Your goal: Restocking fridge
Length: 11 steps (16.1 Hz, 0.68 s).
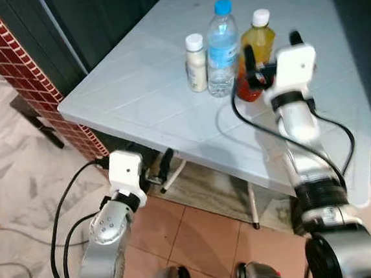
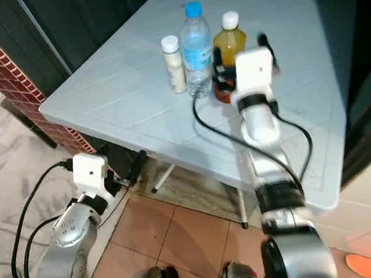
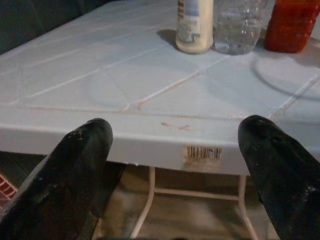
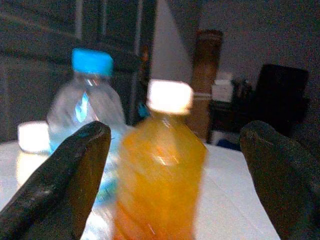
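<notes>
Reaching step: right gripper, fingers spread, framed orange bottle, 1 of 3; closing on it needed next.

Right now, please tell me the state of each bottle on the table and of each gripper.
Water bottle: upright, blue cap on.
Orange juice bottle: upright, white cap on, between the right gripper's fingers, not clamped.
Small white bottle: upright, white cap on, beside the water bottle.
Right gripper: open, at the juice bottle.
Left gripper: open, low before the table edge, holding nothing.
</notes>
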Available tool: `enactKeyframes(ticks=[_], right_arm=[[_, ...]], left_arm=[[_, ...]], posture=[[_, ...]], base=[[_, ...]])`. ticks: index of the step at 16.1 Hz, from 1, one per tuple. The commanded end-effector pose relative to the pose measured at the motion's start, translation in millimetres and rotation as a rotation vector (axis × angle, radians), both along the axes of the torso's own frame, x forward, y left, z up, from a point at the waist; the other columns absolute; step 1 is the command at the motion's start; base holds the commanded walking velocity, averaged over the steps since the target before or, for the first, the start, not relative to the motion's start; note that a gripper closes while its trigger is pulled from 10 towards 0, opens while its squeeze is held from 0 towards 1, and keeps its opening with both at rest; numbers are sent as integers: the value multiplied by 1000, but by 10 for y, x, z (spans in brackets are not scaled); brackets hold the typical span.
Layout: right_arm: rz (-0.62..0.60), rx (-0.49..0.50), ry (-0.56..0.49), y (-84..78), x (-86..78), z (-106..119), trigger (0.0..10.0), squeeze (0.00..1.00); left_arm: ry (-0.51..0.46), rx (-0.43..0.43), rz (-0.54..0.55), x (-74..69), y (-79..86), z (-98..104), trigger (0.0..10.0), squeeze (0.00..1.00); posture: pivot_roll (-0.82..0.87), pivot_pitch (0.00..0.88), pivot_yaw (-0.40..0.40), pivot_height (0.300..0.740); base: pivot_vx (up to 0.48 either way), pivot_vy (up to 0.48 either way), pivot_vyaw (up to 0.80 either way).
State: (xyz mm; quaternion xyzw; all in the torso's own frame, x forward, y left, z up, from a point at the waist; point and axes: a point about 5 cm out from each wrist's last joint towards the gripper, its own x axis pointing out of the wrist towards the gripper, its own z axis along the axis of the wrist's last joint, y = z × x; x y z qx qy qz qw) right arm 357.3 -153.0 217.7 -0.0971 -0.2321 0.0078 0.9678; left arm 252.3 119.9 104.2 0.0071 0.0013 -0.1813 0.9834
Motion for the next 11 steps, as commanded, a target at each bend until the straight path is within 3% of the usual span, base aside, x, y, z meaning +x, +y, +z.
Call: enactKeyframes(ticks=[1, 11], right_arm=[[23, 9, -21, 45, 30, 65, 10000, 0], [6, -10, -48, -67, 174, 218, 10000, 0]], left_arm=[[3, 15, 2, -20, 44, 12, 10000, 0], [27, 14, 6, -57, 44, 18, 10000, 0]], posture=[[101, 125, 140, 740], [104, 135, 129, 740]], base=[[0, 0, 0], [0, 0, 0]])
